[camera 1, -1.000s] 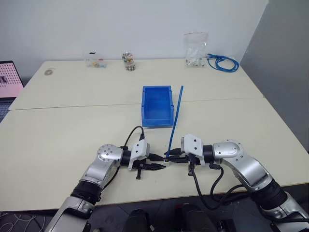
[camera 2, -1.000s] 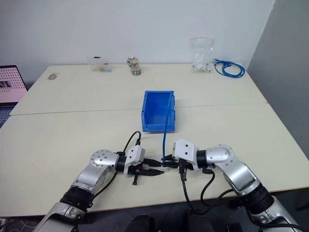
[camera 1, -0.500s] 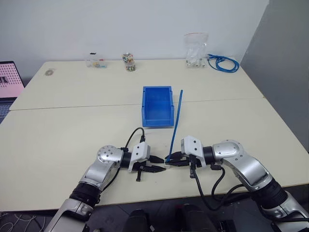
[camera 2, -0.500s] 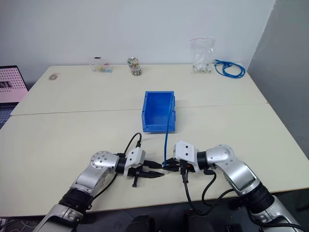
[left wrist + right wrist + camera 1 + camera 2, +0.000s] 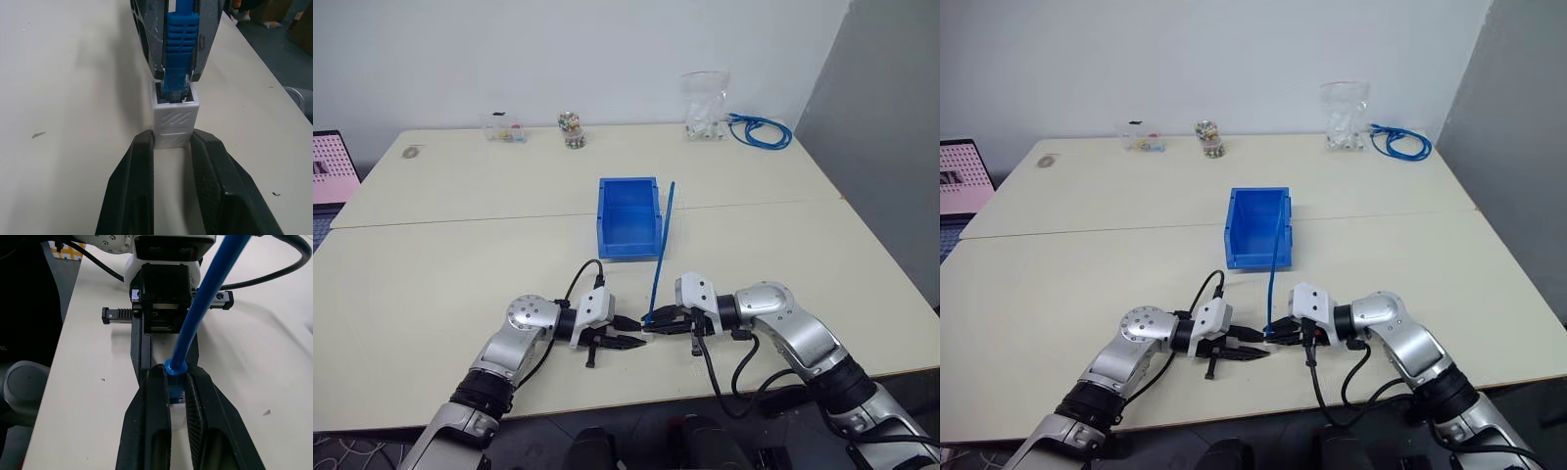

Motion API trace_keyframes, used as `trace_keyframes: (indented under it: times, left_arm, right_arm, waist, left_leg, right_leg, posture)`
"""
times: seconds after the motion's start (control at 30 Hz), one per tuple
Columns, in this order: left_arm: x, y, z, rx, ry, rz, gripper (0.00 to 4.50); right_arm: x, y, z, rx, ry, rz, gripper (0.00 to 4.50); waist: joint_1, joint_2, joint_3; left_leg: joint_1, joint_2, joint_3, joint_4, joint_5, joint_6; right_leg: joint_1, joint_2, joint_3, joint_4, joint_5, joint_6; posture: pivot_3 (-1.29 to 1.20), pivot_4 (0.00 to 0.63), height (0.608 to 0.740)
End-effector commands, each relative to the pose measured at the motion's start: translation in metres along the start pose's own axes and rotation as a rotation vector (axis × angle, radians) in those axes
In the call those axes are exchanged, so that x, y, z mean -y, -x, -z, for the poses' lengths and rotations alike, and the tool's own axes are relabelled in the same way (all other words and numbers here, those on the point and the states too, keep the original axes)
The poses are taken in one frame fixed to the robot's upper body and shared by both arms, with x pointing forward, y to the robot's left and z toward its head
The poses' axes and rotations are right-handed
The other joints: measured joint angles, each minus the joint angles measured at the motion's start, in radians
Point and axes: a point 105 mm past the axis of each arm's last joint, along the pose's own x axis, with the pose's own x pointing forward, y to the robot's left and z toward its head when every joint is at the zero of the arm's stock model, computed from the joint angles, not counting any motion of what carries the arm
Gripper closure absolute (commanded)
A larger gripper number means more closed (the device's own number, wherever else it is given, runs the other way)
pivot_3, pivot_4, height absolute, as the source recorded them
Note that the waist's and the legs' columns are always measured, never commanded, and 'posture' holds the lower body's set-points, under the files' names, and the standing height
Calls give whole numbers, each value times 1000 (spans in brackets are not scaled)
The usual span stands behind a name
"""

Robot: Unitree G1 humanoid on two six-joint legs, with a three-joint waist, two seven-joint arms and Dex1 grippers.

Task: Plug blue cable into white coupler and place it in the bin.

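The left gripper [image 5: 172,147] clamps the white coupler [image 5: 174,117], meeting the blue cable [image 5: 208,293] plug pinched by the right gripper [image 5: 176,384].

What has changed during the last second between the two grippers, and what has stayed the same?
The right gripper has carried the blue cable a little down and toward the left gripper, so the plug now sits in the mouth of the white coupler. Both grips stayed shut: right on the cable, left on the coupler. The blue bin and the items at the far edge of the table have not moved.
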Motion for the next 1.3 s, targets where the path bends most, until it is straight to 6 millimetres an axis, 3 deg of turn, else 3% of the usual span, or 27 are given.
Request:
trace_keyframes:
  times: [0.03,0.07,0.2,0.27,0.37,0.53,0.63,0.77,0.8,0.87,1.07,1.17,1.3]
  left_arm:
    - [5,2,4,-32,-5,22,3728]
    - [4,4,0,-23,0,17,3032]
    - [-5,12,-20,21,-19,-52,2320]
    - [-11,25,-39,68,-18,-149,1854]
    - [-11,47,-56,124,14,-301,1233]
    - [-8,64,-91,271,70,-598,69]
    - [-14,79,-105,352,82,-861,27]
    - [-11,88,-101,391,148,-1101,27]
    - [-8,88,-100,393,165,-1135,0]
    - [-3,85,-98,402,192,-1182,0]
    - [4,74,-94,401,234,-1216,0]
    - [3,73,-91,399,241,-1220,0]
    - [-6,80,-80,390,323,-1267,0]
  right_arm:
    - [-4,7,52,-188,-129,24,4348]
    - [1,10,44,-166,-118,46,4348]
    - [15,21,11,-85,-80,112,4348]
    - [30,32,-30,36,-113,171,4348]
    - [48,41,-69,152,-170,223,4348]
    - [111,46,-106,304,-473,370,4348]
    - [146,43,-117,303,-553,455,4348]
    - [168,30,-121,248,-524,483,4348]
    - [173,27,-120,240,-529,494,3807]
    - [180,22,-117,225,-537,510,3589]
    - [189,18,-104,150,-477,550,2223]
    - [193,23,-104,150,-462,569,1522]
    - [198,49,-117,150,-324,624,584]
  waist:
    - [0,0,0]
    - [0,0,0]
    - [2,1,2]
    - [3,1,3]
    - [0,1,11]
    - [-13,2,13]
    - [0,1,14]
    - [2,1,14]
    - [2,1,14]
    - [1,1,14]
    - [3,1,14]
    - [2,1,14]
    - [3,1,17]
  left_leg:
    - [0,0,0,0,0,0]
    - [0,0,0,0,0,0]
    - [-1,0,0,0,0,0]
    - [-3,0,-1,1,0,0]
    - [-12,4,-3,3,0,-1]
    - [-18,3,-1,3,0,-1]
    - [-18,2,-3,3,0,-1]
    - [-18,-1,-1,3,0,0]
    - [-19,-1,0,3,0,0]
    - [-19,-1,1,3,0,0]
    - [-21,-1,1,2,0,-1]
    - [-21,-1,1,2,0,0]
    - [-21,-1,1,3,0,-1]
  right_leg:
    - [0,0,0,0,0,0]
    - [0,0,0,0,0,0]
    - [0,0,1,0,0,0]
    - [-2,-1,1,0,0,0]
    - [-10,-7,0,3,1,1]
    - [-19,-8,3,10,0,0]
    - [-19,-9,0,11,0,-1]
    - [-19,-9,2,10,1,-2]
    - [-18,-9,2,9,2,-3]
    - [-18,-9,3,8,2,-3]
    - [-19,-9,2,6,2,-4]
    - [-19,-9,2,7,2,-4]
    - [-19,-8,1,7,2,-3]
  posture:
    - [0,150,740]
    - [0,150,740]
    - [0,150,740]
    - [0,150,740]
    - [0,150,740]
    - [0,150,740]
    - [0,150,740]
    - [0,150,740]
    - [0,150,740]
    - [0,150,740]
    - [0,150,740]
    - [0,150,740]
    - [0,150,740]
